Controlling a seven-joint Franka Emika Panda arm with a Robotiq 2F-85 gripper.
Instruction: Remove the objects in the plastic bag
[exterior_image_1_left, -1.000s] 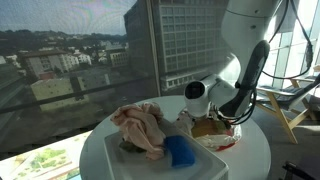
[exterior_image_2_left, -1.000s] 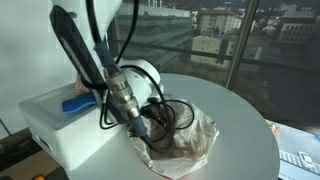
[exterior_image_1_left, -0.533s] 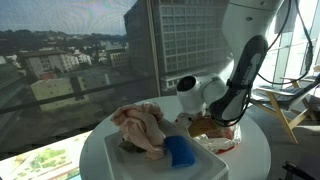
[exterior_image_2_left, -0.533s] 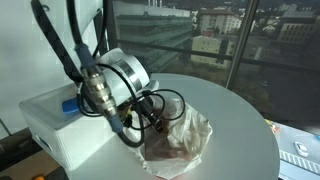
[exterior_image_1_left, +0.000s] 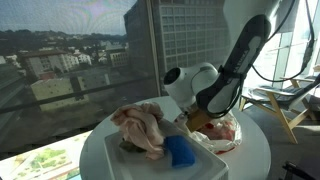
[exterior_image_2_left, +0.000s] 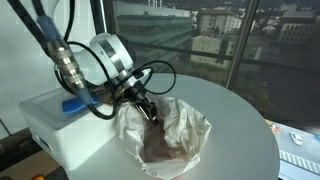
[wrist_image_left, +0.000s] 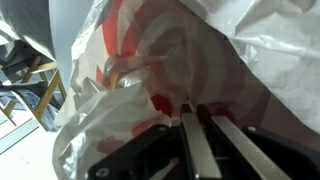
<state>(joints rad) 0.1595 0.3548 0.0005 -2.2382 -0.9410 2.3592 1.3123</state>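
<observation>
The white, red-printed plastic bag lies crumpled on the round white table. My gripper's fingers reach inside its opening, below the upper edge. In the wrist view the two fingers press together with bag film around their tips. In an exterior view the bag sits under the gripper. The pinkish-beige cloth and the blue rounded item lie outside the bag on a white box; the blue item also shows from behind the arm.
A white box stands on the table beside the bag. Large windows surround the table. A wooden chair stands beyond the arm. Black cables loop off the wrist above the bag.
The gripper has risen and swung toward the white box, still shut, its fingers still inside the bag's opening. The cloth and blue item have not moved.
</observation>
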